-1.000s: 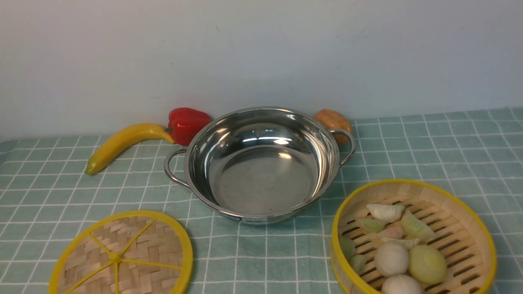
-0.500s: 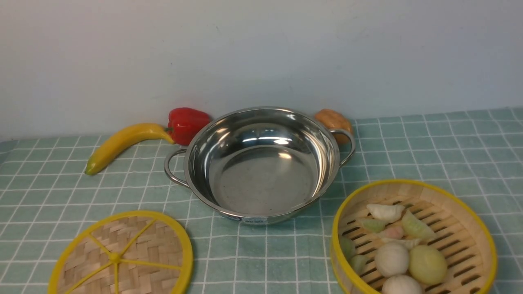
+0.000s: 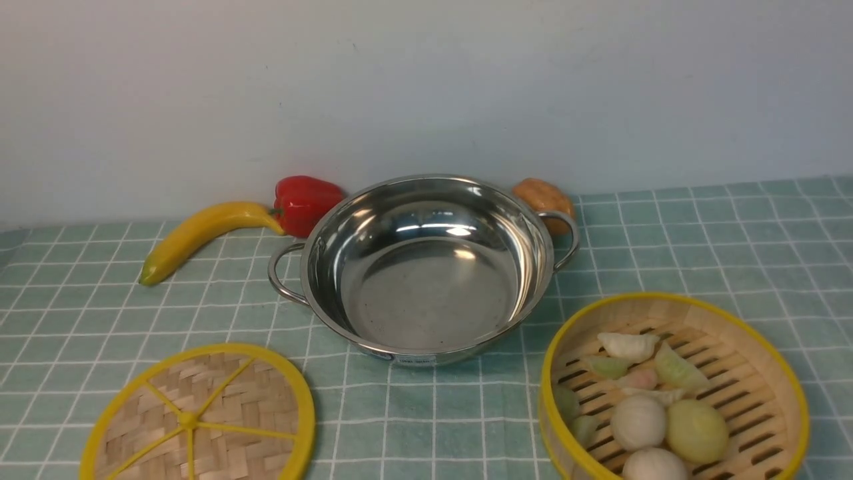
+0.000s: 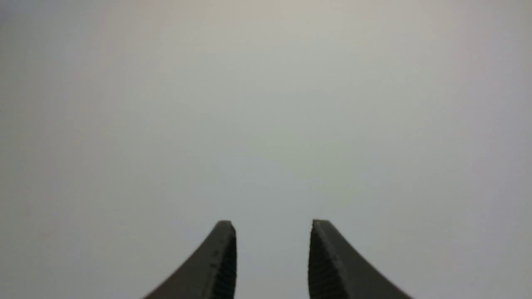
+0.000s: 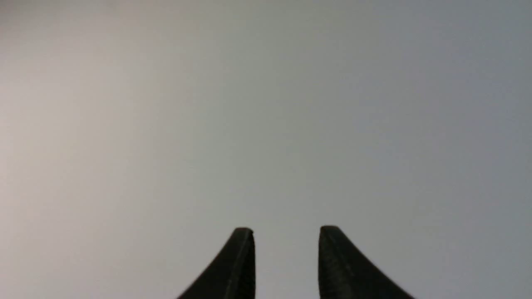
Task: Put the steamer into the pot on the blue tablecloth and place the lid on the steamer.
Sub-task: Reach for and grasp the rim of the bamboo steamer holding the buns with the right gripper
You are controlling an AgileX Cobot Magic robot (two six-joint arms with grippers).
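Observation:
The shiny steel pot (image 3: 426, 267) stands empty in the middle of the blue tablecloth (image 3: 700, 253). At the front right sits the bamboo steamer (image 3: 673, 390) with toy buns and dumplings inside. The flat woven lid (image 3: 198, 417) with yellow spokes lies at the front left. Neither arm shows in the front view. My left gripper (image 4: 272, 232) is open, nothing between its dark fingers, facing a blank pale surface. Likewise my right gripper (image 5: 286, 236) is open and empty against a plain grey background.
A yellow banana (image 3: 200, 237) and a red pepper (image 3: 303, 202) lie behind the pot on the left. A brown bread-like piece (image 3: 543, 195) sits behind its right handle. A pale wall closes off the back.

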